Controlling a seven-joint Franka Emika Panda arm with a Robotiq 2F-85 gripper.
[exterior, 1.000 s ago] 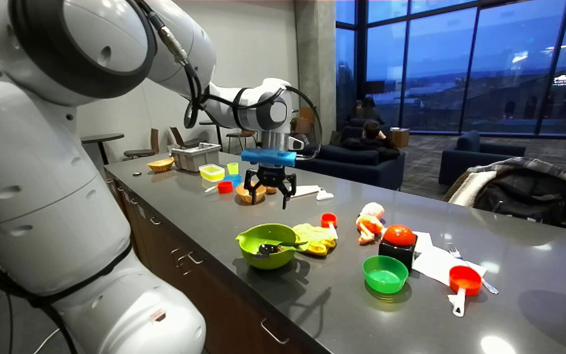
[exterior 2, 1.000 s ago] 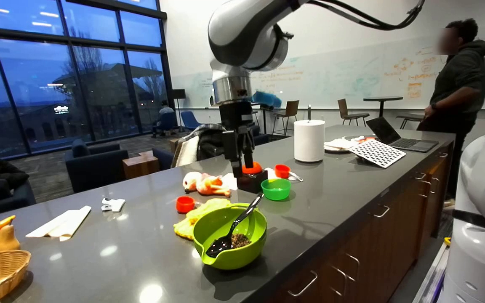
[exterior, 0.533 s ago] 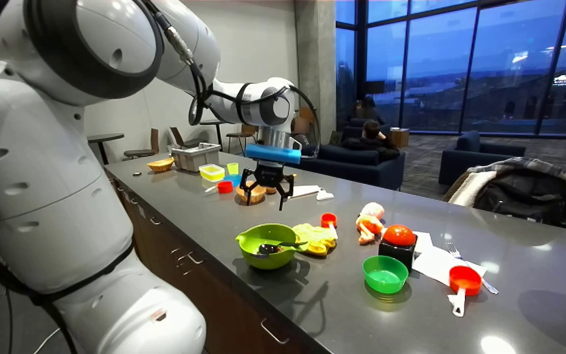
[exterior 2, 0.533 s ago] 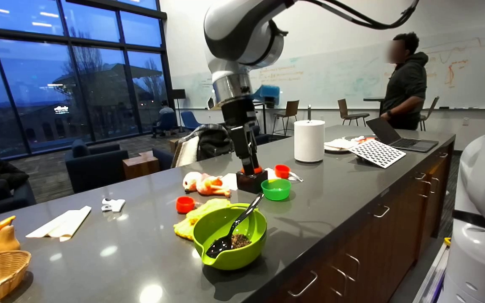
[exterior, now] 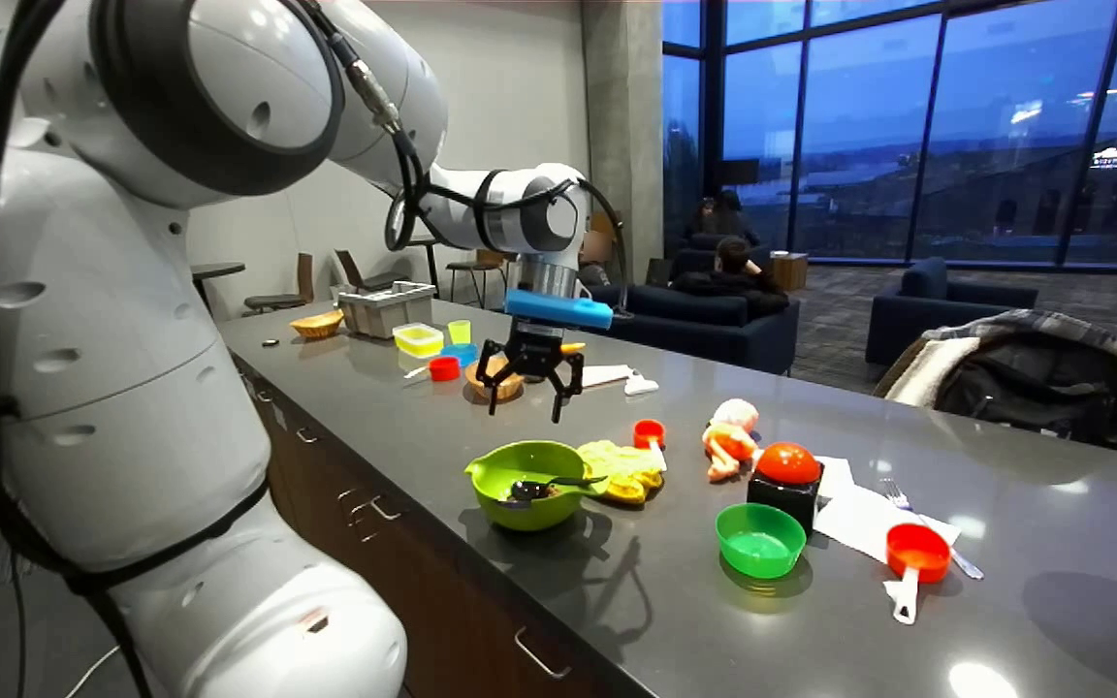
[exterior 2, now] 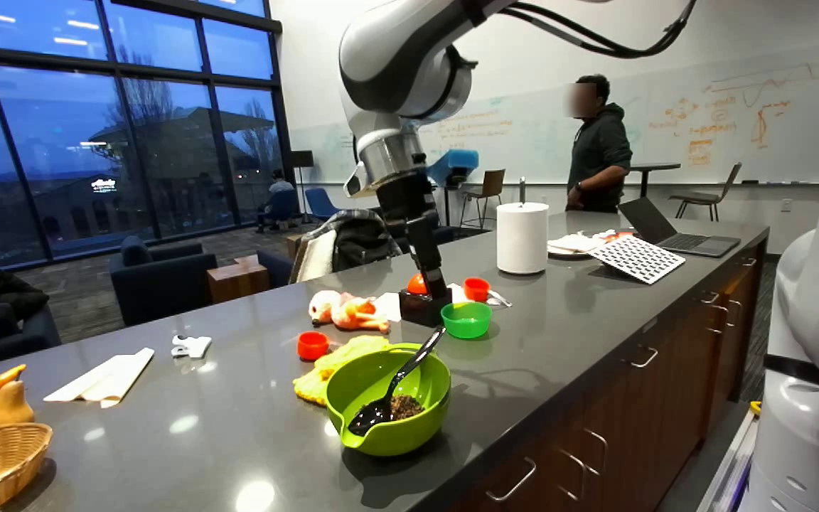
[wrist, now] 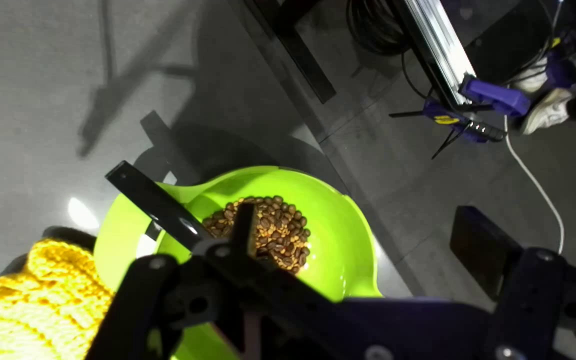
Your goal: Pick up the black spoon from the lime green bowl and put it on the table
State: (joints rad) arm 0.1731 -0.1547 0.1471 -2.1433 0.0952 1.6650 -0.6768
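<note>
The lime green bowl [exterior: 531,516] stands near the front edge of the table [exterior: 685,620]; it also shows in an exterior view [exterior 2: 409,439] and in the wrist view [wrist: 338,235]. The black spoon [exterior 2: 409,366] leans in the bowl, its scoop beside brown beans and its handle sticking out over the rim. In the wrist view, the spoon's handle [wrist: 153,202] is clear but its scoop is hidden behind a finger. My gripper [exterior: 525,416] is open and empty above the bowl and apart from it, tilted in an exterior view [exterior 2: 439,290]. Its spread fingers show in the wrist view [wrist: 360,237].
A yellow cloth [exterior: 622,472] lies against the bowl, with a red measuring cup [exterior: 649,433] beside it. A darker green dish [exterior: 760,545], a black box with a red dome [exterior: 783,496] and a toy chicken [exterior: 731,438] stand nearby. A wicker basket [exterior 2: 1,459] is farther along.
My gripper has tilted and moved slightly sideways, with its fingers still open. The bowl and spoon have not moved. A person in the background has walked across.
</note>
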